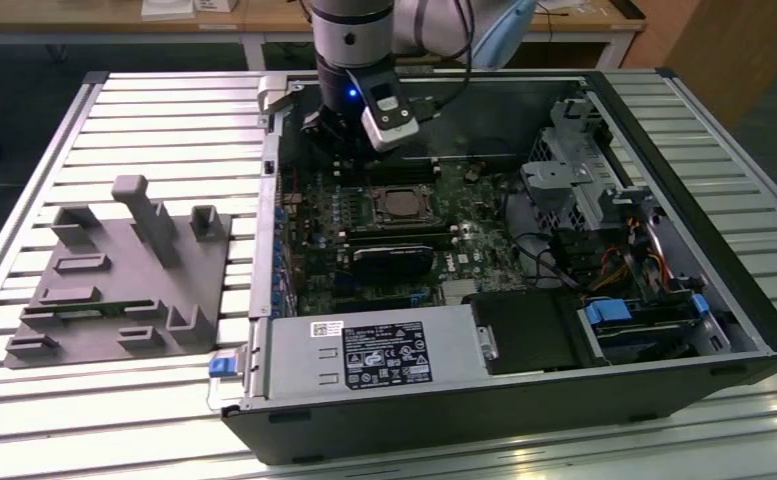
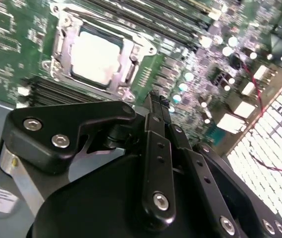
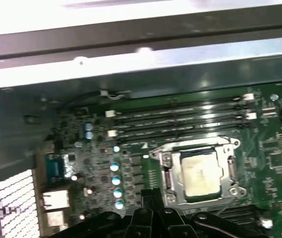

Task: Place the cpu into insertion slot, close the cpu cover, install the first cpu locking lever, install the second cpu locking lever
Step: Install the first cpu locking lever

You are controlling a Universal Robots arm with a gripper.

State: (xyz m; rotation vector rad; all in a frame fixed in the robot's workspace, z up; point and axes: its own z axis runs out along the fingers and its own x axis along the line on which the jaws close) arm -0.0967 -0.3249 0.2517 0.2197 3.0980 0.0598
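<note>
1. Cpu (image 3: 198, 173) lies flat in the insertion slot (image 2: 131, 72), pale face up, near the middle of the green board (image 3: 274, 148).
2. On the exterior view's left, a grey holder (image 1: 115, 275) sits on the slatted table (image 1: 95, 410), just beside the open computer case (image 1: 495, 415).
3. The gripper (image 1: 345, 168) hangs over the board by the case's far wall. It is near the cpu but not touching it.
4. Its fingers (image 2: 155, 148) are pressed together with nothing between them.
5. The cpu cover (image 2: 57, 42) lies flat around the cpu like a picture frame.
6. Long black memory slots (image 3: 180, 116) run between the cpu and the far wall.
7. On the exterior view's right, coloured wires (image 1: 615, 270) sit by the case's side wall.
</note>
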